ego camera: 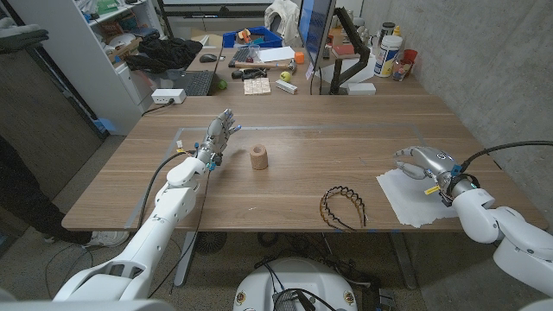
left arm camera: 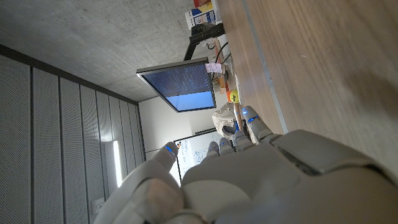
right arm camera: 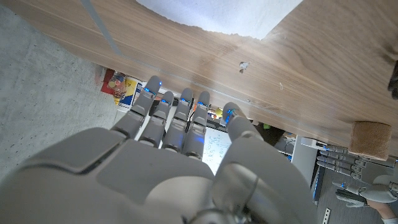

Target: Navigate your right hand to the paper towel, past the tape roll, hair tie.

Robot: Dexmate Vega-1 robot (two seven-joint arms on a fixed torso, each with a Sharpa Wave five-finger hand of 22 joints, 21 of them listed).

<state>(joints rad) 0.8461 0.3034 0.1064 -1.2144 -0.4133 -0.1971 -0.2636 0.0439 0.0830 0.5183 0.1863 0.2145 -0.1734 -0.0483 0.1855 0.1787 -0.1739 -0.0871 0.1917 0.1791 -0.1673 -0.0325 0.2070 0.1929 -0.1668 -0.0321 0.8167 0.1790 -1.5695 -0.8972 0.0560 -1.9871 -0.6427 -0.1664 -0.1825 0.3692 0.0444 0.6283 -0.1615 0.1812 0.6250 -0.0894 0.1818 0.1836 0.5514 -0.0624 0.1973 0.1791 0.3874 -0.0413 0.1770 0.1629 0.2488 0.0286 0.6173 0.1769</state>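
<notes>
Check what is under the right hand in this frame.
The right hand hovers over the far edge of the white paper towel, which lies on the wooden table. The patch of towel directly beneath the hand is covered from view.

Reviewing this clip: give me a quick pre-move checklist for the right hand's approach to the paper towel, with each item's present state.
1. Right hand holds nothing: ok, fingers apart.
2. Right hand at the paper towel: ok, it is over the towel's far edge; not touching it.
3. Tape roll undisturbed: ok, upright at mid-table, well apart from the right hand.
4. Hair band clear of the hand: ok, it lies beside the towel's inner edge.
5. Left hand out of the path: ok, raised at the table's left, holding nothing.
</notes>
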